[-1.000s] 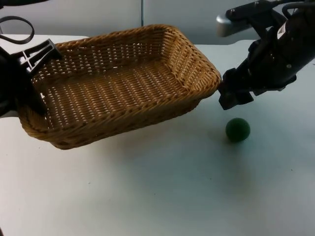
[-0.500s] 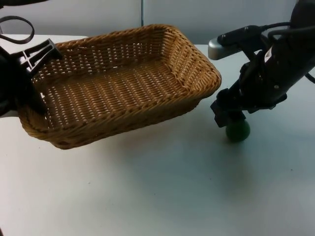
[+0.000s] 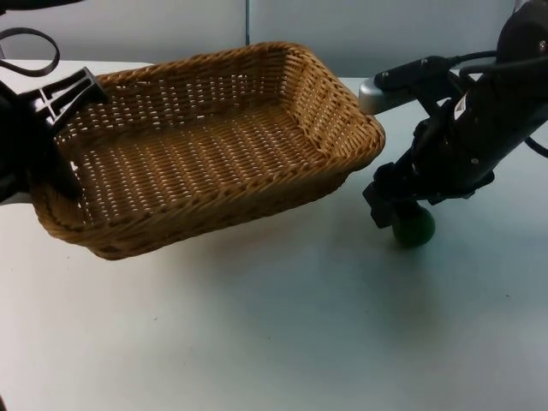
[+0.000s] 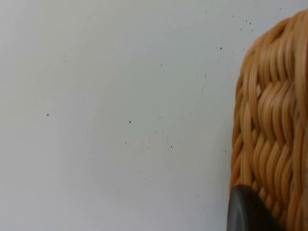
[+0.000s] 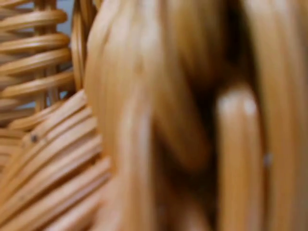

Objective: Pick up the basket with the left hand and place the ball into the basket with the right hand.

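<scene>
The woven wicker basket (image 3: 342, 94) hangs tilted above the white table, its left end held by my left gripper (image 3: 53, 120), which is shut on the rim. In the left wrist view the basket's wall (image 4: 269, 134) stands beside a black fingertip (image 4: 248, 211). A dark green ball (image 3: 418, 229) lies on the table just right of the basket's near right corner. My right gripper (image 3: 392, 208) is down at the ball's upper left side, partly covering it. Close, blurred wicker weave (image 5: 144, 120) appears in the right wrist view.
The white table (image 3: 257, 325) stretches bare in front of the basket and ball. A grey partition wall (image 3: 171, 26) closes off the back. The right arm's body (image 3: 479, 120) stands close to the basket's right rim.
The right gripper has come down and leftward from beside the basket's corner onto the ball. Basket, left gripper and ball have not moved.
</scene>
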Tool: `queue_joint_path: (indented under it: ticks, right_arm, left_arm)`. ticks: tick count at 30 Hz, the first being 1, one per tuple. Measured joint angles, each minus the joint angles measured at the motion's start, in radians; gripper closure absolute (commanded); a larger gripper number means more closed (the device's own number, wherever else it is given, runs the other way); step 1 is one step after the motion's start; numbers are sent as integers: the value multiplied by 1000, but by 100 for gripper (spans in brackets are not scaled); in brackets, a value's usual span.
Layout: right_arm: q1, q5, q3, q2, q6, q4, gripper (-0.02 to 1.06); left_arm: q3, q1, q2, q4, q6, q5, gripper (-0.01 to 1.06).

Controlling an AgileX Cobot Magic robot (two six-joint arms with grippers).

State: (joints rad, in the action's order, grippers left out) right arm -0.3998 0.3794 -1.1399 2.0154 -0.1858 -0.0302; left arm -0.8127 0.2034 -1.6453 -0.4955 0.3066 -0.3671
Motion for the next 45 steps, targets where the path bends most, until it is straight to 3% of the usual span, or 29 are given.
queue_joint_path:
  ticks: [14, 33, 45]
  right_arm:
    - [0, -25, 0, 0, 0, 0, 37]
    - [17, -31, 0, 37, 107, 0, 37]
    - [18, -32, 0, 62, 122, 0, 40]
  left_arm:
    - [0, 0, 0, 0, 0, 0, 105]
    - [0, 0, 0, 0, 0, 0, 105]
    - [2, 0, 0, 2, -2, 0, 105]
